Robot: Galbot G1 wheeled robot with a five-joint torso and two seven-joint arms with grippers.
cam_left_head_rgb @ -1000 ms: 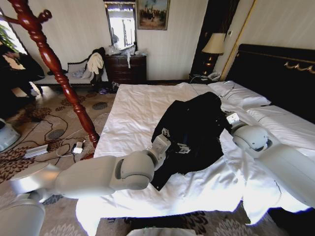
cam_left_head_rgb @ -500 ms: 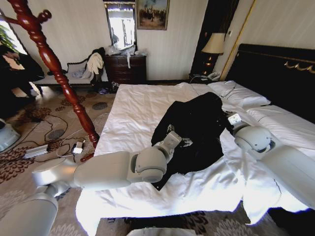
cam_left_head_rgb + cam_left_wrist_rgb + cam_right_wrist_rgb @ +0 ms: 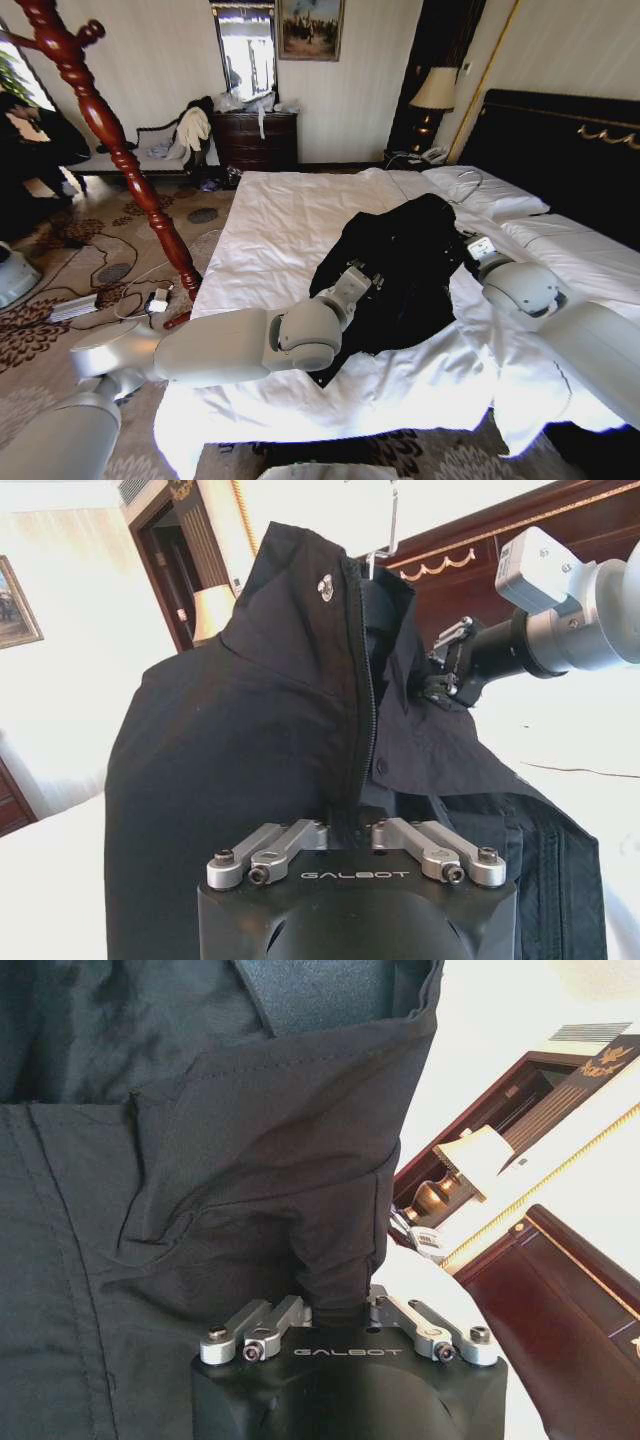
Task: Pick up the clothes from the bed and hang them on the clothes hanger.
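Note:
The clothes [image 3: 400, 265], a limp black jacket, are held upright over the white bed [image 3: 270, 220]. My left gripper [image 3: 376, 284] is shut on the jacket's zipper edge [image 3: 345, 820] on the side nearer the bed's foot. My right gripper [image 3: 462, 244] is shut on a fold of the black fabric [image 3: 340, 1290] near the collar, on the headboard side; the left wrist view shows it too [image 3: 447, 677]. A thin silver hook of the clothes hanger [image 3: 392, 525] sticks out above the collar. The rest of the hanger is hidden inside the jacket.
A tall reddish-brown wooden coat stand [image 3: 110, 130] rises left of the bed. Cables and a power strip [image 3: 150, 298] lie on the carpet at its foot. The black headboard [image 3: 560, 150], pillows [image 3: 490, 195] and a bedside lamp [image 3: 435, 90] sit behind the jacket.
My left arm has reached farther over the bed and its gripper now sits on the jacket's front. The right arm has shifted slightly toward the headboard. The jacket's top has changed shape a little.

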